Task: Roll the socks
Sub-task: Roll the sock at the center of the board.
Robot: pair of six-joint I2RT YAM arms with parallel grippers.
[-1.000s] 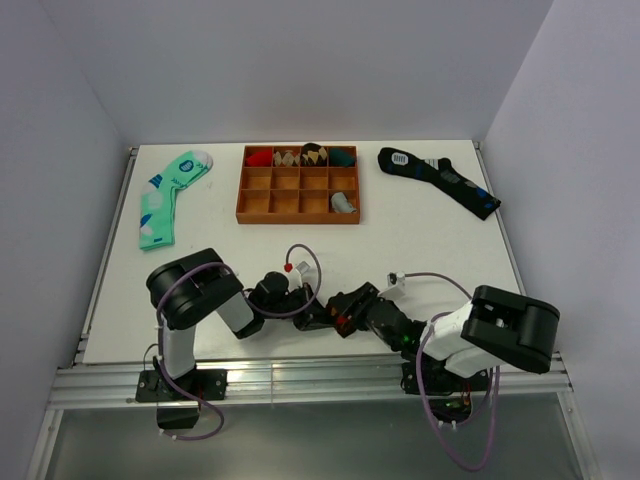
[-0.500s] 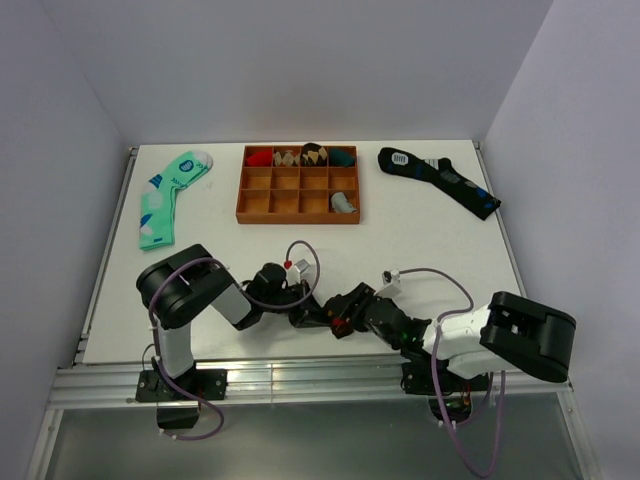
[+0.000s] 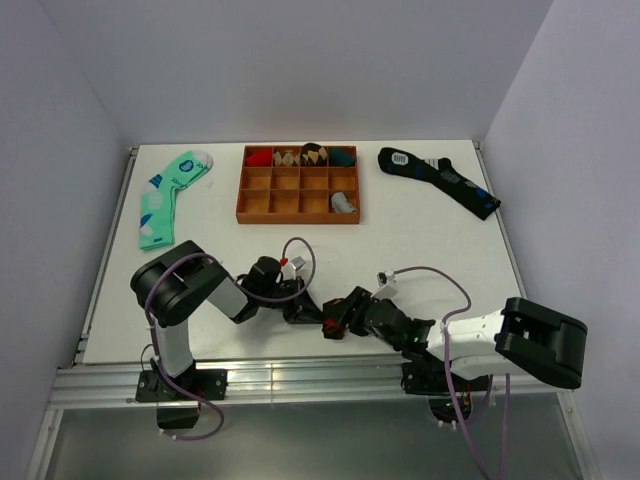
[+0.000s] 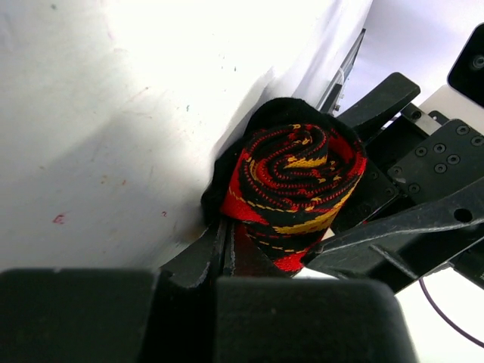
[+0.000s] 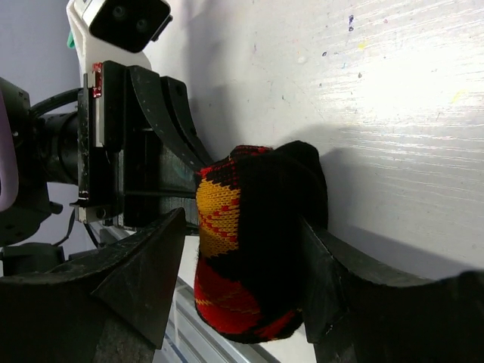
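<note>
The black argyle sock (image 3: pixel 329 325) is wound into a tight roll near the table's front edge, between my two grippers. In the left wrist view the roll (image 4: pixel 291 189) shows end-on as a red, orange and black spiral. My left gripper (image 3: pixel 303 310) is pinched shut (image 4: pixel 221 234) on the roll's lower edge. My right gripper (image 3: pixel 342 316) straddles the roll (image 5: pixel 242 249) from the other side. Its jaws (image 5: pixel 242 224) are open: one finger (image 5: pixel 325 272) touches the black side and the other (image 5: pixel 144 265) stands a little off it.
A wooden tray (image 3: pixel 298 216) with rolled socks in its back row stands at the back centre. A mint green sock (image 3: pixel 165 195) lies back left and a navy spotted sock (image 3: pixel 440 178) back right. The table's front rail (image 3: pixel 300 368) is just in front of the grippers.
Both grippers and the rolled sock have shifted a little to the left along the front edge. The right arm has stretched further left.
</note>
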